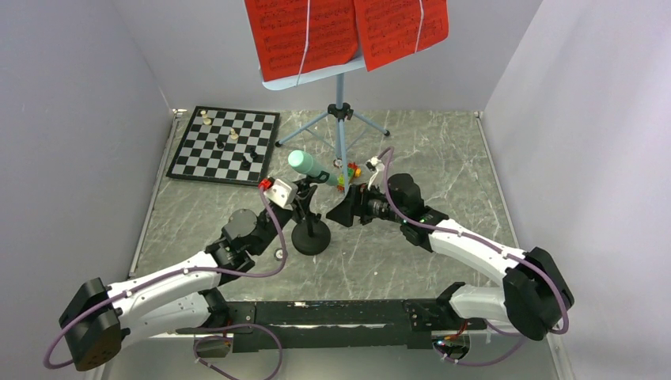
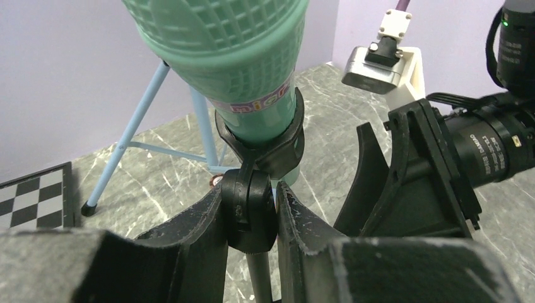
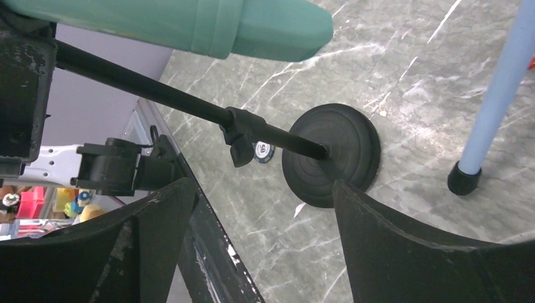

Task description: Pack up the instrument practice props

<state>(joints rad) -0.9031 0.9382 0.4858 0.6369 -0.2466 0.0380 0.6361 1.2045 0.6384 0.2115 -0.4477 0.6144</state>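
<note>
The mint-green toy microphone sits tilted in the clip of the small black round-base mic stand. My left gripper is shut on the stand's black swivel joint, just under the microphone. My right gripper is open and empty, just right of the stand, level with the microphone's tail end; the stand's base shows between its fingers. The light blue music stand stands behind on its tripod, holding red sheet-music pages.
A black-and-white chessboard with pieces lies at the back left. A small multicoloured block toy sits by the tripod's foot. A small round token lies on the table beside the stand's base. A blue tripod leg stands close by.
</note>
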